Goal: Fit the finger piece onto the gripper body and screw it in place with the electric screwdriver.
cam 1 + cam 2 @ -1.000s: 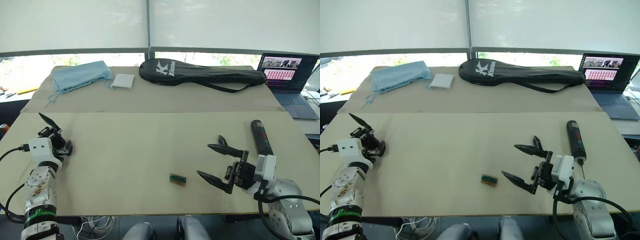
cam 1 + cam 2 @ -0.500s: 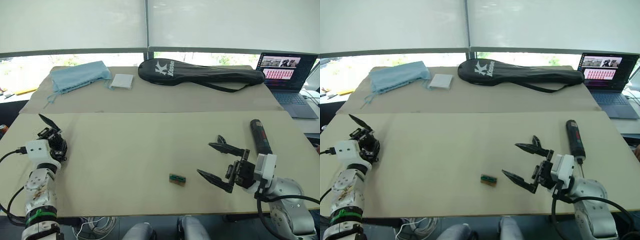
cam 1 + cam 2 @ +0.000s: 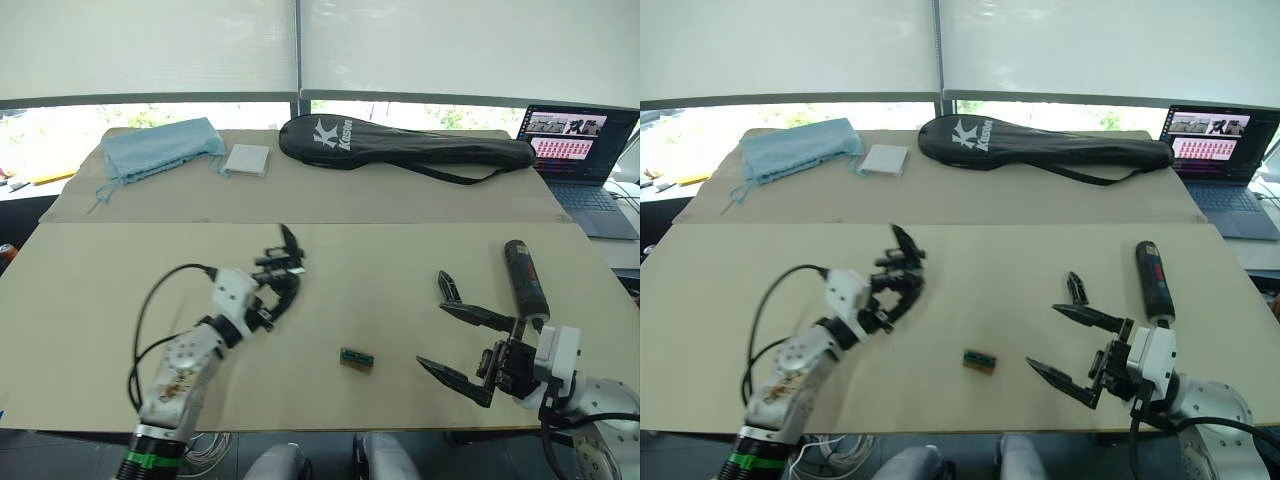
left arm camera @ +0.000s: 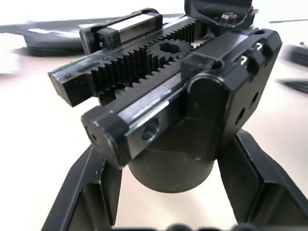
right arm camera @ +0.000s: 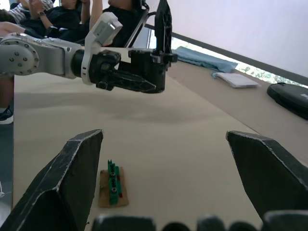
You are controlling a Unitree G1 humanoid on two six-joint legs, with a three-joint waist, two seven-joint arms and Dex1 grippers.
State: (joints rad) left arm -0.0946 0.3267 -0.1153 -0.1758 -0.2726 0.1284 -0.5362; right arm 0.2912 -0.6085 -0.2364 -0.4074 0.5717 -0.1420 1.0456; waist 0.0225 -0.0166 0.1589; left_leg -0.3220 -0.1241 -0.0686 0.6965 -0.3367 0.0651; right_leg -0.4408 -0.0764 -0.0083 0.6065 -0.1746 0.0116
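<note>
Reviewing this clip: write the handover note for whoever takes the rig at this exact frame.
Left end effector: shut on the gripper body, held above the table, its one finger pointing up.
Right end effector: open, empty, low over the table's right side.
Finger piece: apparently the small black wedge on the table just beyond the right end effector.
Electric screwdriver: lying on the table to the right of that wedge, untouched.
A small green part lies between the arms.
Done: body picked up. Left: fit the finger piece, then screw it.
</note>
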